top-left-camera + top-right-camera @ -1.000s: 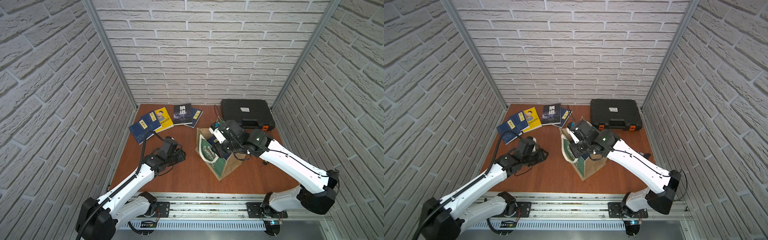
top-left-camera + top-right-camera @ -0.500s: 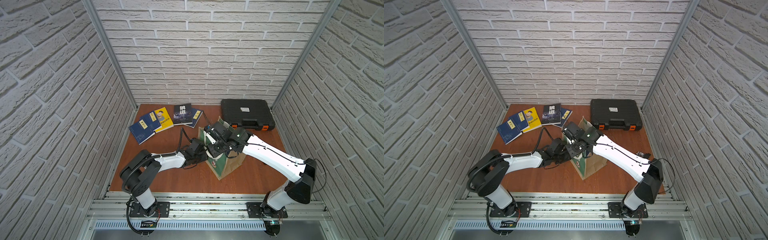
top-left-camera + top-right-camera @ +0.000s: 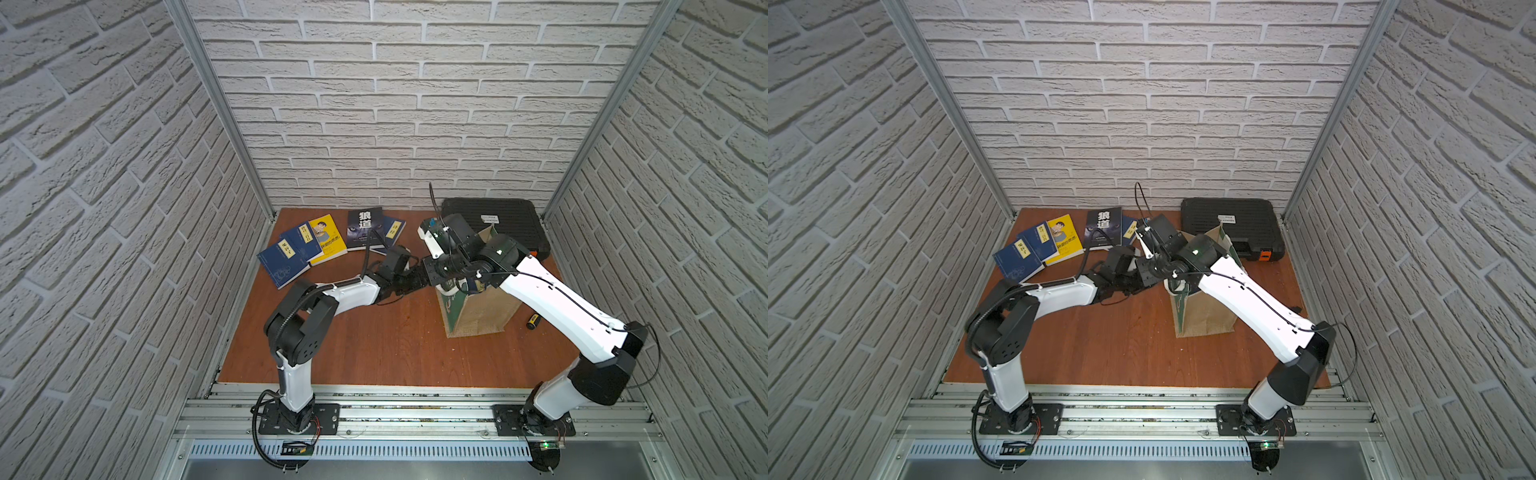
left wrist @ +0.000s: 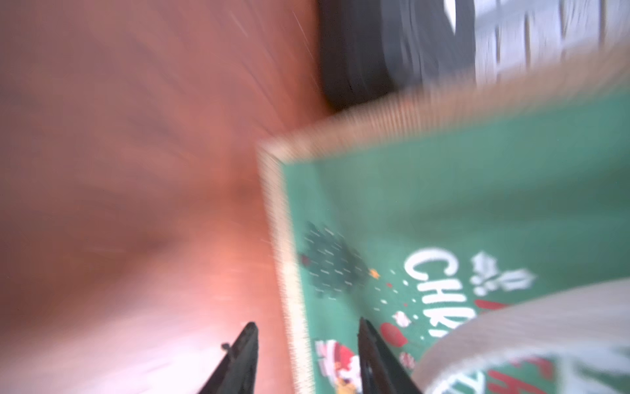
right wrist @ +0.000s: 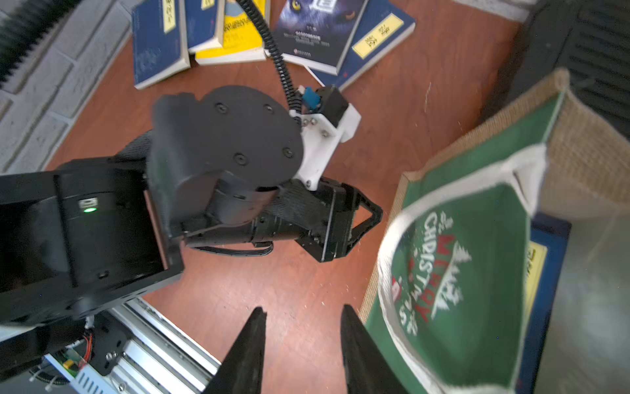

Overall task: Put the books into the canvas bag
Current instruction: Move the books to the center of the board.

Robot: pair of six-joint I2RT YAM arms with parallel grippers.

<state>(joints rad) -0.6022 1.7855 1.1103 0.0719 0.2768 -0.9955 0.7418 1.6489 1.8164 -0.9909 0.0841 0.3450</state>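
On the table point(image 3: 374, 340), a case point(image 3: 498, 216) is set far right. The bag point(image 3: 482, 309) is stood upright just before it, with a navy book point(image 5: 545, 238) seen inside. Five books point(image 3: 316, 245) are spread far left. The left gripper point(image 4: 306, 322) and right gripper point(image 5: 303, 308) are found beside the bag — jaws apart, nothing gripped.

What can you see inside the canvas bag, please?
One navy book with a yellow label shows inside the canvas bag, in the right wrist view. The green panel covers the rest of it, the bag's bottom and any further books.
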